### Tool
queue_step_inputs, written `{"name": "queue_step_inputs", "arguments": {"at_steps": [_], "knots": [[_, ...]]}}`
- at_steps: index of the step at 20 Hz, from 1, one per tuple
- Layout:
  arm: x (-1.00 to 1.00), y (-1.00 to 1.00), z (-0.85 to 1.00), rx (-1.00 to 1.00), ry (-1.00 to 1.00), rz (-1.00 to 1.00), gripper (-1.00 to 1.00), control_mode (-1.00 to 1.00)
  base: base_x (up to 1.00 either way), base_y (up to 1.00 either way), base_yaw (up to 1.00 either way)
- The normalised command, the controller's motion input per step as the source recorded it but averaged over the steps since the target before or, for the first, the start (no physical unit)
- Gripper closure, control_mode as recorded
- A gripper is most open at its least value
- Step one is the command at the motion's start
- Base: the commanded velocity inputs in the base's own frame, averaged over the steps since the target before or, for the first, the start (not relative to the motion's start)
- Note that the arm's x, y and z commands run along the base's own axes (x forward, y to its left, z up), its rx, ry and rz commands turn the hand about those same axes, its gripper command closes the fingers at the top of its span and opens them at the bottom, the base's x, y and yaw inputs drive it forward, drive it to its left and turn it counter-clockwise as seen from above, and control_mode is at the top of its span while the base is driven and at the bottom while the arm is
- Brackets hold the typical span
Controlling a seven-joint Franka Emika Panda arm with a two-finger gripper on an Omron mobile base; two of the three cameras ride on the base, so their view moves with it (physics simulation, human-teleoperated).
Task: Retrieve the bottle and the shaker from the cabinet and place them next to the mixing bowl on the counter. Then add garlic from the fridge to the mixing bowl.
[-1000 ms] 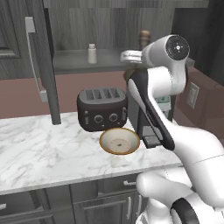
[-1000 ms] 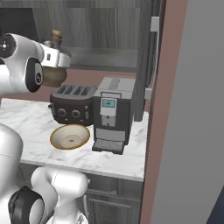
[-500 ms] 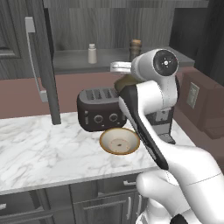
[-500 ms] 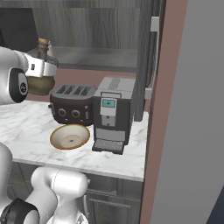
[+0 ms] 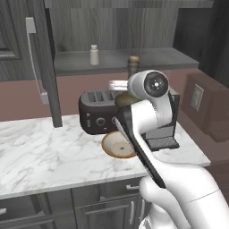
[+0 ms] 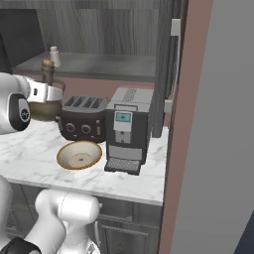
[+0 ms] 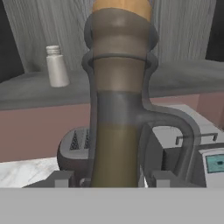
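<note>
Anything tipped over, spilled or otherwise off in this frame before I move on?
Nothing stands out. The bottle is held upright between the gripper's fingers, in front of the toaster. The shaker stands upright on the cabinet shelf, and the mixing bowl sits flat on the counter with no spill.

Worktop appliances before you, cabinet standing open

You have a dark four-slot toaster (image 5: 97,112) at the back of the marble worktop (image 5: 40,152), with a black and silver coffee machine (image 6: 126,130) just beside it, nearer the tall brown side panel (image 6: 198,124). Above them, the open cabinet door (image 5: 42,62) hangs out over the worktop, its long grey handle (image 5: 35,58) upright.
</note>
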Motion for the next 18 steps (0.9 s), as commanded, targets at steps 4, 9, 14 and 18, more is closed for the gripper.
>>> {"name": "queue_step_inputs", "arguments": {"at_steps": [4, 9, 14, 18], "knots": [[0.00, 0.21, -0.33, -0.05, 0.00, -0.11, 1.00, -1.00, 0.00, 0.00, 0.00], [0.00, 0.20, -0.25, -0.05, 0.00, -0.11, 1.00, -1.00, 0.00, 0.00, 0.00], [0.11, 0.21, -0.10, -0.03, 0.01, -0.13, 1.00, -1.00, 0.00, 0.00, 0.00], [0.11, 0.18, -0.05, 0.00, 0.01, -0.14, 1.00, -1.00, 0.00, 0.00, 0.00]]}}
